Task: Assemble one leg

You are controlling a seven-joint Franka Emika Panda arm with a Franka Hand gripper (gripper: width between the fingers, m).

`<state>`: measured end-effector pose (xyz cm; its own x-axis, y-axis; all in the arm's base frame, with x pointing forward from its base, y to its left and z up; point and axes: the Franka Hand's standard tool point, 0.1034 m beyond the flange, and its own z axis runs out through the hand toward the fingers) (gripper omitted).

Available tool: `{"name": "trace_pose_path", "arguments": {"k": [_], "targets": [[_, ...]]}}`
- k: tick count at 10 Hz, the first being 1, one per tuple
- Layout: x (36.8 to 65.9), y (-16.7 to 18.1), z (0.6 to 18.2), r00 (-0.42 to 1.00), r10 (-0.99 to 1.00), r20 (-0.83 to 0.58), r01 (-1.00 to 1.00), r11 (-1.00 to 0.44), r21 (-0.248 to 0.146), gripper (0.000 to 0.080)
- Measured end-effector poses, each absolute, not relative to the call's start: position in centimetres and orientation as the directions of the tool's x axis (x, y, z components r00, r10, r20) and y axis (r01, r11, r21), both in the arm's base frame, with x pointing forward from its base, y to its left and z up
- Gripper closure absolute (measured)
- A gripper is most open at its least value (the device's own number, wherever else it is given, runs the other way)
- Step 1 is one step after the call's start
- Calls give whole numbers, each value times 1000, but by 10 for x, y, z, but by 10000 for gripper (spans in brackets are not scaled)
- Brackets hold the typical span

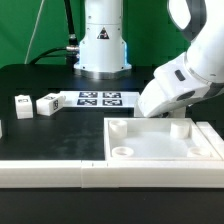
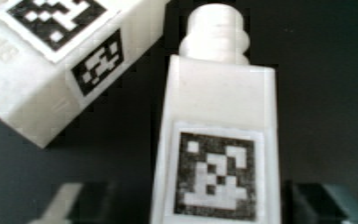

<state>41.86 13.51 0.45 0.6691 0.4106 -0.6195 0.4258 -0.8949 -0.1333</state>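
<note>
In the wrist view a white leg lies lengthwise between my fingers, with its tag toward the camera and its rounded peg end pointing away. My gripper is open, with a finger on each side of the leg and dark gaps between them and it. A second tagged leg lies askew right beside it. In the exterior view my gripper is low at the far edge of the large white square part, and the leg under it is mostly hidden. Two more legs lie at the exterior view's left.
The marker board lies mid-table in front of the robot base. A long white raised border runs along the front edge. The square part has a raised rim and four corner holes.
</note>
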Motion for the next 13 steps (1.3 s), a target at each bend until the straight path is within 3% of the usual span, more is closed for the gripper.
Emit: {"name": "trace_pose_path", "arguments": {"k": [5, 7, 10, 13], "targets": [[419, 135, 5, 669, 410, -619, 425, -895, -133, 509], [421, 129, 44, 624, 404, -669, 415, -897, -154, 509], [424, 116, 91, 606, 380, -699, 393, -907, -152, 509], [432, 118, 84, 653, 391, -649, 400, -905, -144, 509]]}}
